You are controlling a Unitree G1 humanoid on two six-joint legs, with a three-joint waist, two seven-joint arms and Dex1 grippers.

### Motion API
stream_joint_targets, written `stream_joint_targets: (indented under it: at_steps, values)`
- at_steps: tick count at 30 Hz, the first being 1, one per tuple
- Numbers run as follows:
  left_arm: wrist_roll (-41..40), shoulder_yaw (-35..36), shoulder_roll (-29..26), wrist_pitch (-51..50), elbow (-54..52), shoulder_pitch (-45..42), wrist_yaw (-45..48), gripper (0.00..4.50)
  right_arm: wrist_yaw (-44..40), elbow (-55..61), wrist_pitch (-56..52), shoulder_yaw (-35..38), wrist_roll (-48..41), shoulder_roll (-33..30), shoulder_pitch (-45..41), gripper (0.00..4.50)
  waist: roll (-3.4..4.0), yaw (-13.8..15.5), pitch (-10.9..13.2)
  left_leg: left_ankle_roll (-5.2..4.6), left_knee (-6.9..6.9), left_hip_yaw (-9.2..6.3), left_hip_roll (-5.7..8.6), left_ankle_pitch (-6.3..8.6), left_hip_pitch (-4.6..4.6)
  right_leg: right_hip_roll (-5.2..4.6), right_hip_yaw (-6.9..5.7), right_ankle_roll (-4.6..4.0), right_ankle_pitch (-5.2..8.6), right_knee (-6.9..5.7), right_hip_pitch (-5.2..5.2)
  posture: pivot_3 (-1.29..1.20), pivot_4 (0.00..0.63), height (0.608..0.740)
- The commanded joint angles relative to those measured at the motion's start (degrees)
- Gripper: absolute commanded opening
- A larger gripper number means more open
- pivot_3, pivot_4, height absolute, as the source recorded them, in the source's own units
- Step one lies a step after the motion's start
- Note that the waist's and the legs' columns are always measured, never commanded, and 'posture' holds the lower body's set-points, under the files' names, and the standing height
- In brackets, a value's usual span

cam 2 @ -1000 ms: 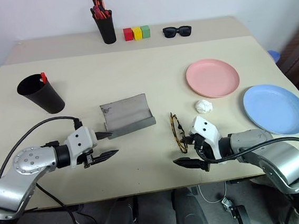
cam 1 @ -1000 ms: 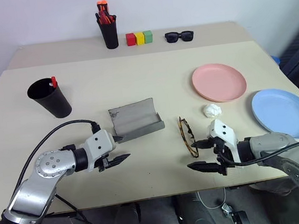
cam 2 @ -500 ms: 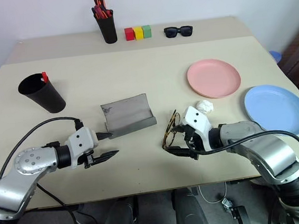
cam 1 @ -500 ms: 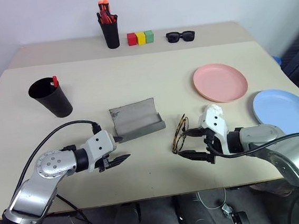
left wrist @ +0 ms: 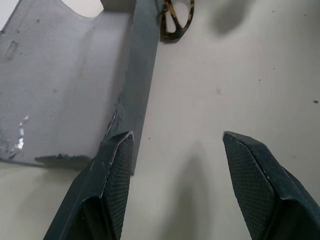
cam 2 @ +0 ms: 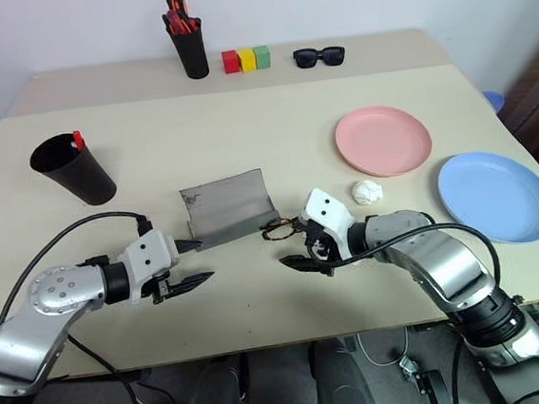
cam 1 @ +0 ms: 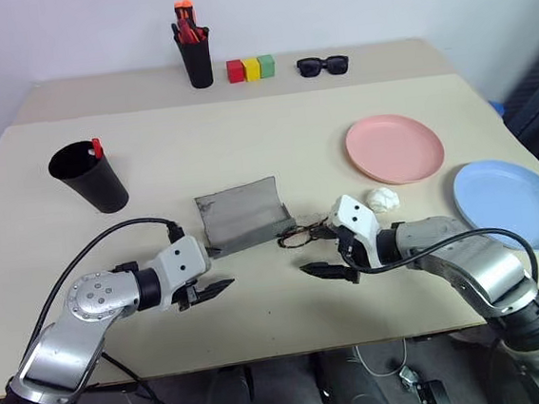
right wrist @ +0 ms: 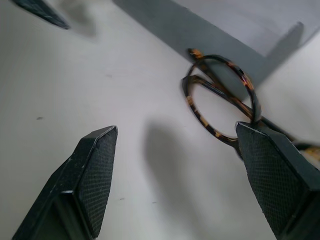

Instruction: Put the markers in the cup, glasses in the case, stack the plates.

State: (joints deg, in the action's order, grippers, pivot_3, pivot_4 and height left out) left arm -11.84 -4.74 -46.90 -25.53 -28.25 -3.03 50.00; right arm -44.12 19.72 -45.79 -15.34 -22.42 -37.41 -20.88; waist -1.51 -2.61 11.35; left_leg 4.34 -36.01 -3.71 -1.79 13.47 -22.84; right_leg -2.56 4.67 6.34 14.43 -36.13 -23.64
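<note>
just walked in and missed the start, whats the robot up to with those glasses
The right gripper, jaws open, has nudged the glasses across the table until they lie just beside the open grey case; they are not in it yet. The left gripper, jaws open and empty, waits near the case's front corner. A red-capped marker stands in the black cup. The pink plate and blue plate lie apart, unstacked.

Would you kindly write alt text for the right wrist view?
Two open black fingers frame round tortoiseshell glasses lying on a beige table, one finger touching the frame. The grey case lies just beyond.
</note>
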Motion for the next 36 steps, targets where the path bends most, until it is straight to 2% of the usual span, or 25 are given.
stream_joint_targets:
  at_steps: [1,5,12,17,26,36]
  values:
    - [0.29,-0.05,0.19,0.12,-1.78,-0.21,-0.46,2.91,0.54,-0.86,1.46,0.04,1.63,1.10,-1.82,3.82,0.00,0.07,0.00,0.00,0.00,0.00,0.00,0.00,-0.01,0.00,0.00,0.00,0.00,0.00,0.00,0.00,0.150,0.740]
    - [-0.05,0.41,-0.03,-0.33,-1.89,-0.23,-0.58,2.91,-0.68,0.80,1.73,1.33,1.60,0.07,-1.64,3.82,0.00,0.12,0.00,0.00,-0.01,0.00,0.00,0.00,-0.02,-0.01,0.00,0.00,0.00,0.00,0.00,0.00,0.150,0.740]
    - [-0.18,0.61,-0.34,-0.64,-2.16,0.05,-0.54,2.91,-4.98,4.77,6.25,1.17,4.63,-7.40,0.33,3.82,0.00,0.14,0.00,0.00,-0.01,0.00,0.01,0.00,-0.02,-0.01,0.00,0.01,0.00,0.01,0.00,0.00,0.150,0.740]
    - [-0.22,0.26,-0.27,-0.71,-1.72,-0.57,-0.36,2.91,-5.95,1.85,17.75,-0.42,14.27,-13.29,0.14,3.82,0.00,0.07,0.00,0.00,-0.02,0.02,0.01,0.00,0.00,-0.01,0.00,0.01,0.00,0.00,0.00,0.00,0.150,0.740]
    - [-0.01,-0.34,0.10,-0.89,-1.68,-1.05,-0.62,2.91,-10.55,-3.23,33.83,-4.81,23.59,-12.67,-2.67,3.82,0.01,0.03,0.00,0.00,-0.04,0.02,0.01,0.00,0.00,-0.02,0.01,0.01,0.00,0.00,0.01,0.00,0.150,0.740]
    - [0.35,-0.01,0.24,-0.09,-2.26,1.39,-1.70,2.91,-15.86,-17.20,45.17,-7.38,28.69,-8.92,-9.67,3.82,0.01,0.06,0.00,0.00,-0.03,0.02,0.00,0.00,0.08,-0.01,0.00,0.01,-0.01,-0.03,0.08,0.00,0.150,0.740]
